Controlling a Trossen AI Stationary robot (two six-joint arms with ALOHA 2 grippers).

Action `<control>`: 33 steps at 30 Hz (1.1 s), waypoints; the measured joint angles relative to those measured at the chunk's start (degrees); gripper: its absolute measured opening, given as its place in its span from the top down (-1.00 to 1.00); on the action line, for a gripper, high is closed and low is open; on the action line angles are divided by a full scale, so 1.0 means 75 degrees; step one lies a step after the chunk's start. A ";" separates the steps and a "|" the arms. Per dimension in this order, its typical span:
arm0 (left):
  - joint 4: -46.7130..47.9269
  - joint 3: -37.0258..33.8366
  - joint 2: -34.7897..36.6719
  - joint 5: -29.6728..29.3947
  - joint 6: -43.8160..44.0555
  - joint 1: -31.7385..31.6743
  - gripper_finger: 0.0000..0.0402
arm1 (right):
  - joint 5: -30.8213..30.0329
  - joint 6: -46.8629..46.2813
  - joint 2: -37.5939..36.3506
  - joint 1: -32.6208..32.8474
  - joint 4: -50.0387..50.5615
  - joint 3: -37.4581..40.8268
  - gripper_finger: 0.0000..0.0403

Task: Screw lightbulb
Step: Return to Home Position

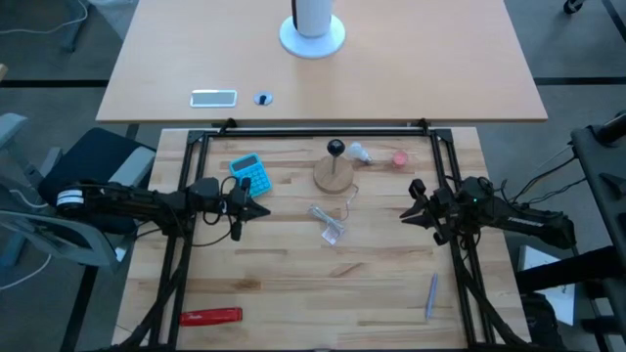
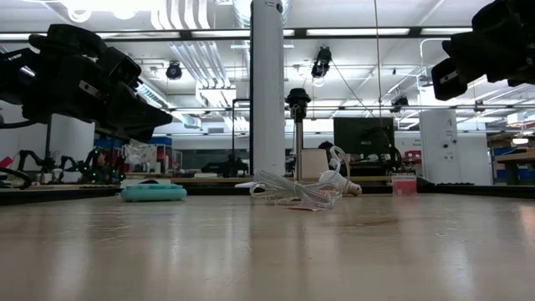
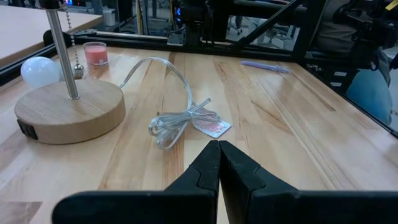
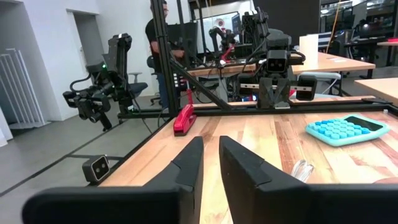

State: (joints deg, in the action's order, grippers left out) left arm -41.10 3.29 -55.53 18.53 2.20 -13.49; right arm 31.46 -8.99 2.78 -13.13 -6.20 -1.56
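Note:
The small white lightbulb (image 1: 361, 153) lies on its side on the table, just to the far right of the round wooden lamp base (image 1: 334, 175). It also shows in the left wrist view (image 3: 38, 70). A thin metal pole with a black socket (image 1: 335, 148) stands on the base. My left gripper (image 1: 262, 209) is shut and empty, above the table to the left of the base. My right gripper (image 1: 407, 212) hovers to the right of the base, its fingers (image 4: 186, 163) a narrow gap apart and empty.
A bundled clear cord (image 1: 328, 223) with a tag lies between the grippers. A small pink-red cup (image 1: 399, 157) stands right of the bulb. A blue calculator (image 1: 251, 173) lies at the far left, a red tool (image 1: 210, 316) at the near left, and a pen (image 1: 431, 295) at the near right.

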 joint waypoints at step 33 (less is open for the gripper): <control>0.0000 0.0000 0.0000 0.0001 0.0000 -0.0001 1.00 | -0.0002 0.0002 0.0000 -0.0002 0.0001 0.0000 0.75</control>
State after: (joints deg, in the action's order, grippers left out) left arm -41.10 3.29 -55.53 18.54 2.20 -13.49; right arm 31.44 -8.97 2.78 -13.14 -6.20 -1.56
